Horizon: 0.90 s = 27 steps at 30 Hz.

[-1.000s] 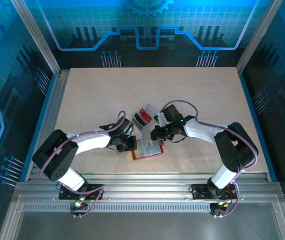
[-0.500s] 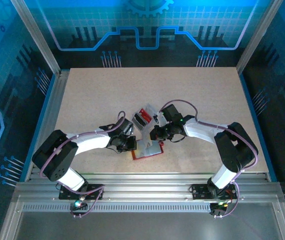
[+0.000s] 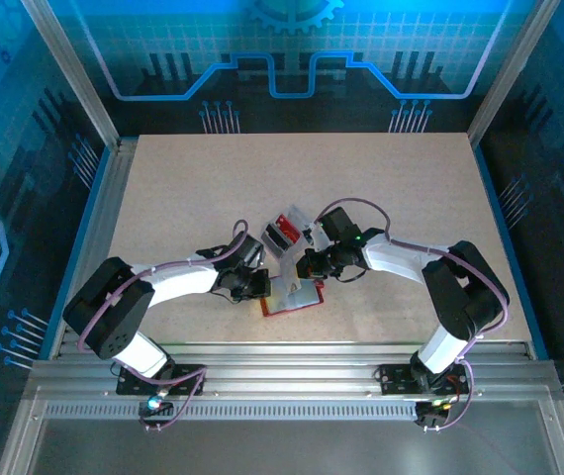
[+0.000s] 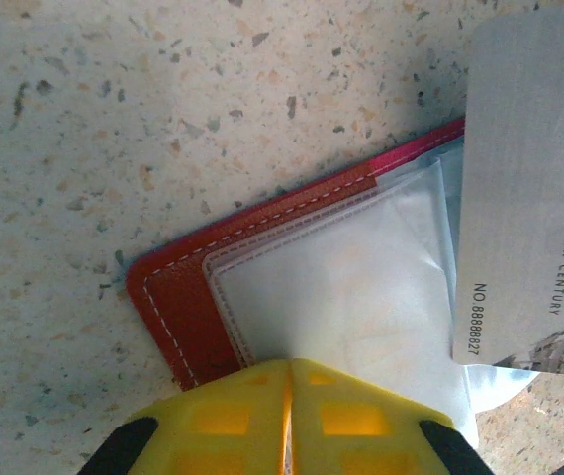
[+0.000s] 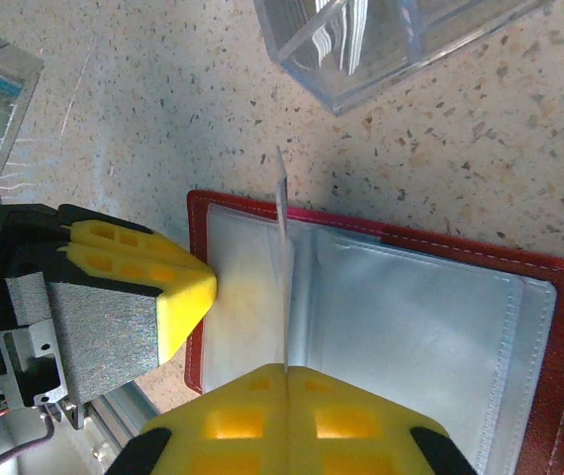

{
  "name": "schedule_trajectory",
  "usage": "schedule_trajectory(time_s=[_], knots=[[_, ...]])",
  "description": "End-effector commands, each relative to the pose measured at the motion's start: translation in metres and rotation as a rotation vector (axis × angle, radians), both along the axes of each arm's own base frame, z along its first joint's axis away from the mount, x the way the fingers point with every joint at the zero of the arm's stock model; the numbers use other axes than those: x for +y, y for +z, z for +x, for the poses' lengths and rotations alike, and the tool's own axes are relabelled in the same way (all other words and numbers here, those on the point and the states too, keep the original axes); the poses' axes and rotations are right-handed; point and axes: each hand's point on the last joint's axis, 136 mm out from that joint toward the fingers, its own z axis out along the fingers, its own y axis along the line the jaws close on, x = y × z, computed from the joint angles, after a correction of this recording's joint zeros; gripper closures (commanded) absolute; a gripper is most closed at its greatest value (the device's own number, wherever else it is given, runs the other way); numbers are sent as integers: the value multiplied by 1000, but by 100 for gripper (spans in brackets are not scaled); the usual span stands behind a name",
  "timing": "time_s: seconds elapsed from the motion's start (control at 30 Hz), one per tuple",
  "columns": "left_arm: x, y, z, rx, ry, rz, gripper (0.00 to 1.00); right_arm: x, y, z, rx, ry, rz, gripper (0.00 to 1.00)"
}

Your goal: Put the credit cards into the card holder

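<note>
Credit card (image 4: 524, 178), "MALSON NEW CENTURY"

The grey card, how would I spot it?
On the speckled table, find the open red wallet. Just above its clear sleeves is the grey card, pinched by the right tool. It's the only card held up, with a number printed along it.

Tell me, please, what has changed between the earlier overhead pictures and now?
Almost nothing: the right arm has at most crept a touch leftward. Nothing was taken hold of or let go. The right claw stays shut on a credit card held edge-on over the open card holder, and the left claw stays shut at the holder's edge, on its plastic sleeve.
</note>
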Motion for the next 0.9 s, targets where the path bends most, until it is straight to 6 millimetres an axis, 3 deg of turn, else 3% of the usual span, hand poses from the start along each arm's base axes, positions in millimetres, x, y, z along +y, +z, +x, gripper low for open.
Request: schedule_trajectory(time_s=[0.0, 0.37, 0.67, 0.87], knots=[[19, -19, -21, 60, -7, 86, 90, 2, -3, -5, 19, 13, -9, 100], [19, -19, -21, 60, -6, 88, 90, -1, -10, -12, 40, 8, -4, 100], [19, -20, -21, 62, -8, 90, 90, -9, -26, -28, 86, 5, -12, 100], [20, -20, -21, 62, -7, 93, 90, -19, -21, -20, 66, -17, -21, 100]])
